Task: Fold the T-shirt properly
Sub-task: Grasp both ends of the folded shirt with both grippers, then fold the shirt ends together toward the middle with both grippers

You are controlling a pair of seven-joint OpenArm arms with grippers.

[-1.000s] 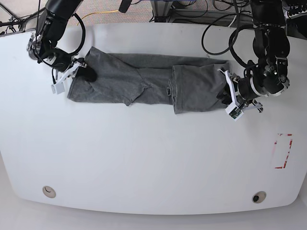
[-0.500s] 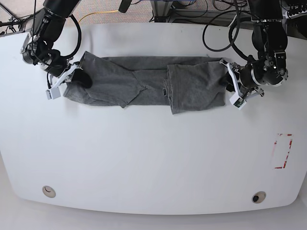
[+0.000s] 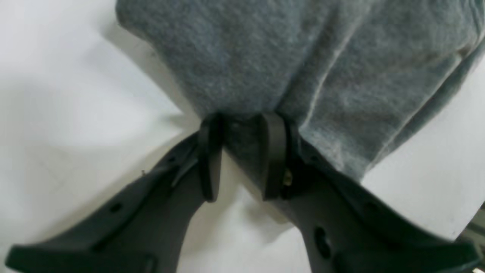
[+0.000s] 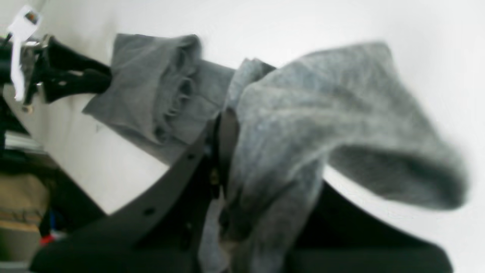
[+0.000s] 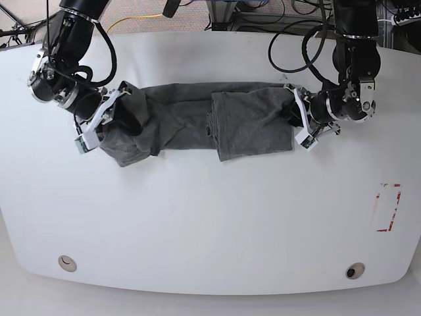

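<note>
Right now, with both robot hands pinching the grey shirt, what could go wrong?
The left gripper pinches only the very edge of the T-shirt, so the thin cloth might slip free. The right gripper holds a bunched, drooping end, so the fold might land crooked and wrinkled on the table.

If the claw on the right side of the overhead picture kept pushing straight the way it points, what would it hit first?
That is the left gripper, already shut on the T-shirt. Going straight on, it would only meet more of the shirt's folded grey cloth lying on the white table, as far as the pictures show.
</note>
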